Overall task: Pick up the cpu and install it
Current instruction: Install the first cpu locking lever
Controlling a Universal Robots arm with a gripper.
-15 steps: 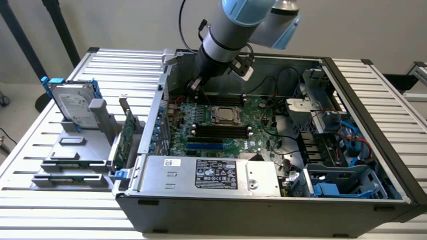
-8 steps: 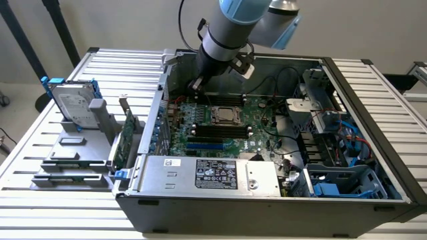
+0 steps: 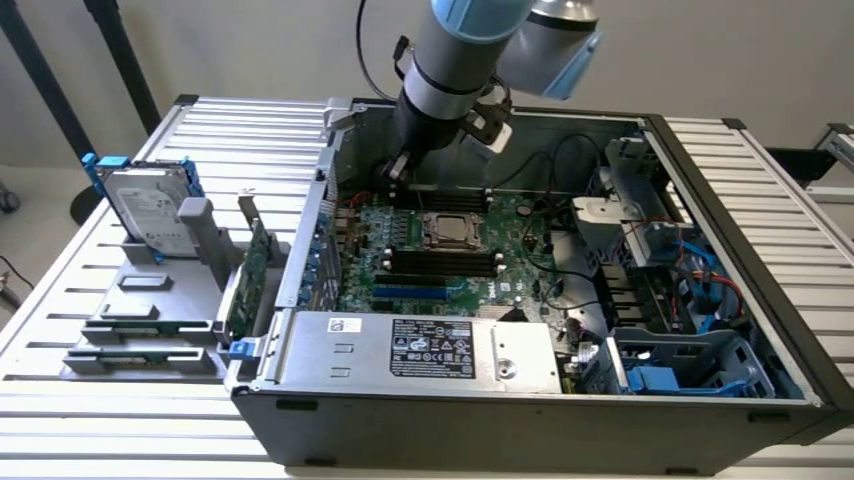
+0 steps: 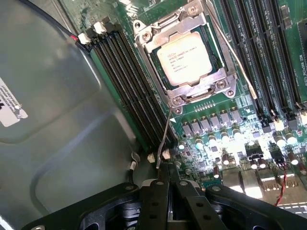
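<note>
I see my arm (image 3: 447, 70) reach into the open computer case (image 3: 534, 425), gripper (image 3: 395, 185) low near the cpu (image 3: 451, 229), which sits in its socket.

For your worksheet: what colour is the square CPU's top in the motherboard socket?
The flat square metal cpu is pale silver-grey with dark printed text, clearest in the wrist view.

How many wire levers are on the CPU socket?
2. One wire lever runs along one side of the cpu; the other reaches from the socket to the shut tool.
</note>
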